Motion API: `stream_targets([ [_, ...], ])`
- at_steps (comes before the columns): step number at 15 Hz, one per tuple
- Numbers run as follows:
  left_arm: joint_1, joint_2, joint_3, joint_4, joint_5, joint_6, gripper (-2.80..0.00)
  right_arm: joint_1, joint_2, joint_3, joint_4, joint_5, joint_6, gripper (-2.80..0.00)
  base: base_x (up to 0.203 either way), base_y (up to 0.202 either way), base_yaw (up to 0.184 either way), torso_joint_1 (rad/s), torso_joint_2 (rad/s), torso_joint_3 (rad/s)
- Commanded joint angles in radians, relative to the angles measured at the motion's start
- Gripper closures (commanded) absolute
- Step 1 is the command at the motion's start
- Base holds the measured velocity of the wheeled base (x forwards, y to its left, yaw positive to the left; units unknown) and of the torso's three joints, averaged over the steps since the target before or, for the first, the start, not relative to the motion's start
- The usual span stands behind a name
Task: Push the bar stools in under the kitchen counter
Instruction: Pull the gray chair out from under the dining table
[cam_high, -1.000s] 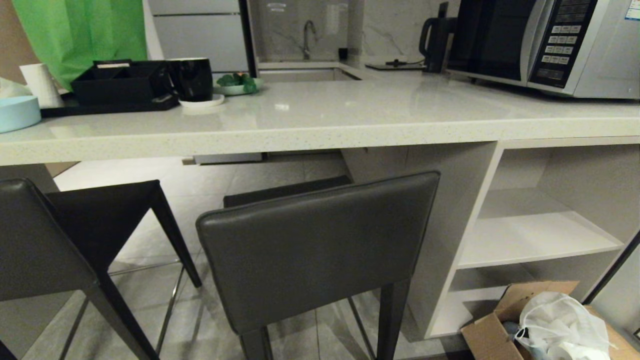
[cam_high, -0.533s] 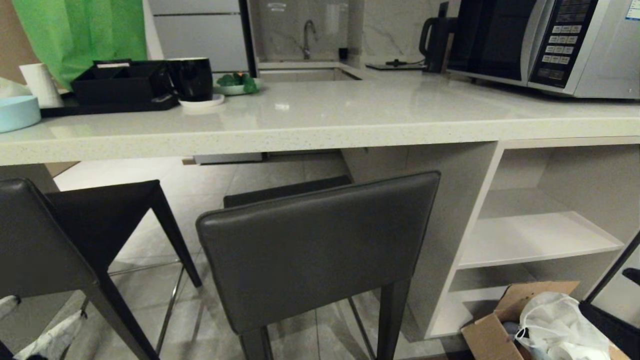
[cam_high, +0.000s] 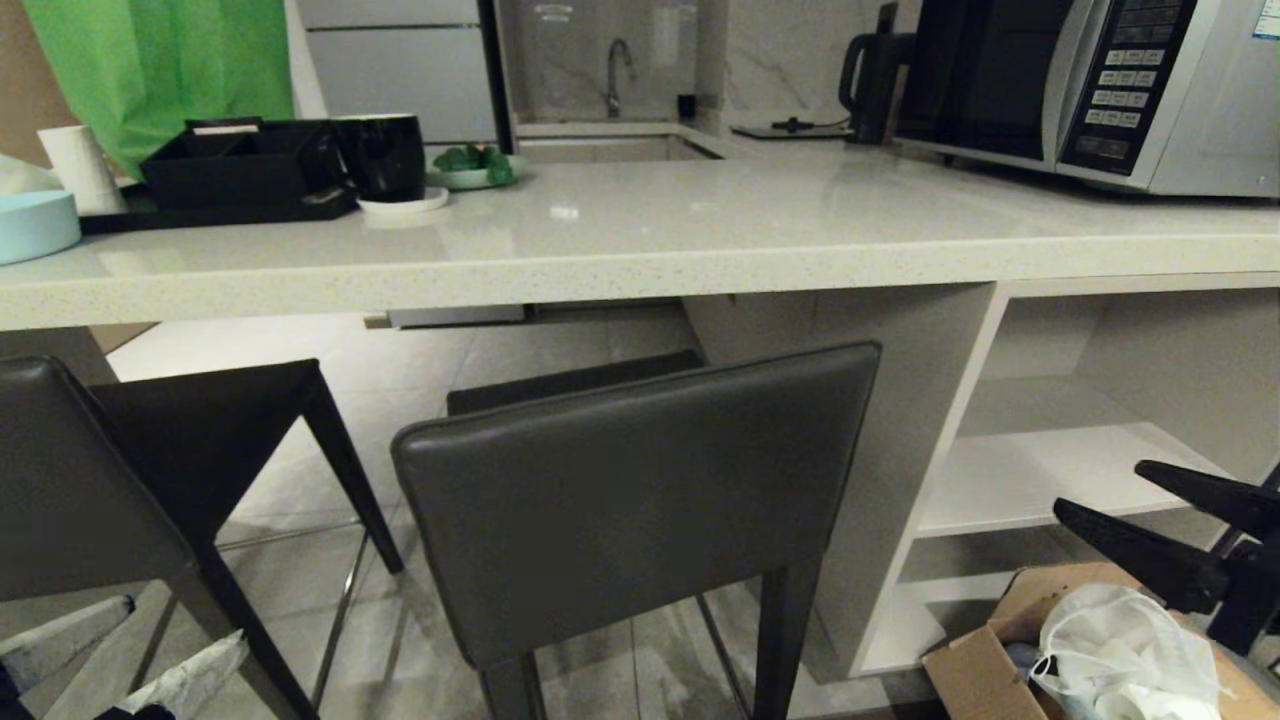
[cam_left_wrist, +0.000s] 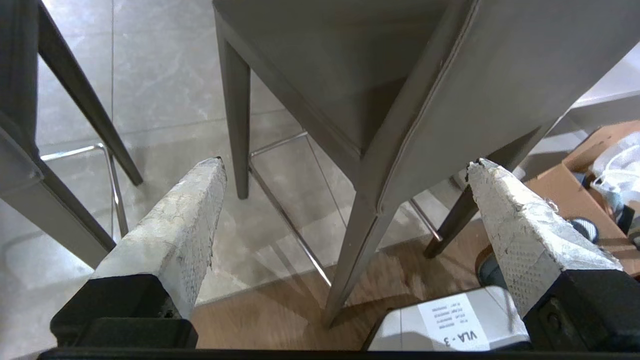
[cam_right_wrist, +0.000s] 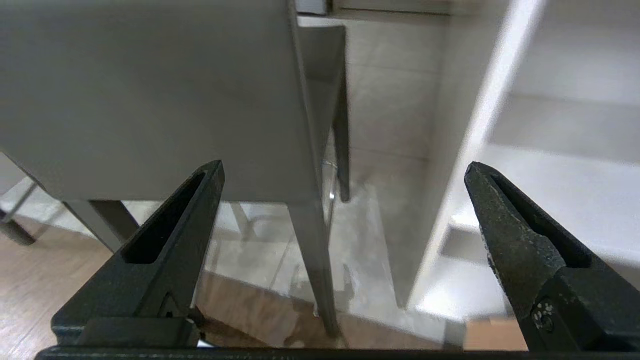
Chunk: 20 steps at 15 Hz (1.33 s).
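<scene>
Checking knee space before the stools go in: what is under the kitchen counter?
Under the kitchen counter: bare tiled floor and the near bar stool's seat front. Its backrest hides the floor behind it.

A white label (cam_left_wrist: 452, 327) on a grey housing (cam_left_wrist: 400, 335) near the left wrist camera read "VLA - 3", under lines of print too small to read. The microwave (cam_high: 1090, 85) keypad's markings and its corner sticker were illegible.

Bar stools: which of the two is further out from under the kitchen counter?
The middle stool, its backrest facing the camera. The left stool, cut off by the picture's edge, has its seat closer to the kitchen counter.
</scene>
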Motion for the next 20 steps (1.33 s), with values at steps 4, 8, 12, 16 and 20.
stream_targets([
  [4, -0.136, -0.011, 0.001, -0.015, -0.128, 0.0, -2.8, 0.081, 0.14, -0.037, -0.046, 0.346, 0.039, -2.8, 0.0, 0.0, 0.0, 0.0, 0.0, 0.0],
  [8, -0.249, 0.025, -0.002, -0.021, -0.147, 0.0, -2.8, 0.02, 0.292, -0.08, -0.092, 0.623, 0.039, -2.8, 0.0, 0.0, 0.0, 0.0, 0.0, 0.0],
  [12, -0.257, 0.162, -0.008, -0.124, -0.154, 0.005, -2.8, -0.077, 0.579, -0.132, -0.287, 0.765, -0.028, -2.8, 0.0, 0.0, 0.0, 0.0, 0.0, 0.0],
  [16, -0.255, 0.361, -0.032, -0.281, -0.172, 0.005, -2.8, -0.123, 0.773, -0.269, -0.393, 0.826, -0.053, -2.8, 0.0, 0.0, 0.0, 0.0, 0.0, 0.0],
  [20, -0.252, 0.469, -0.045, -0.36, -0.178, 0.006, -2.8, -0.115, 0.904, -0.326, -0.47, 0.837, -0.059, -2.8, 0.0, 0.0, 0.0, 0.0, 0.0, 0.0],
])
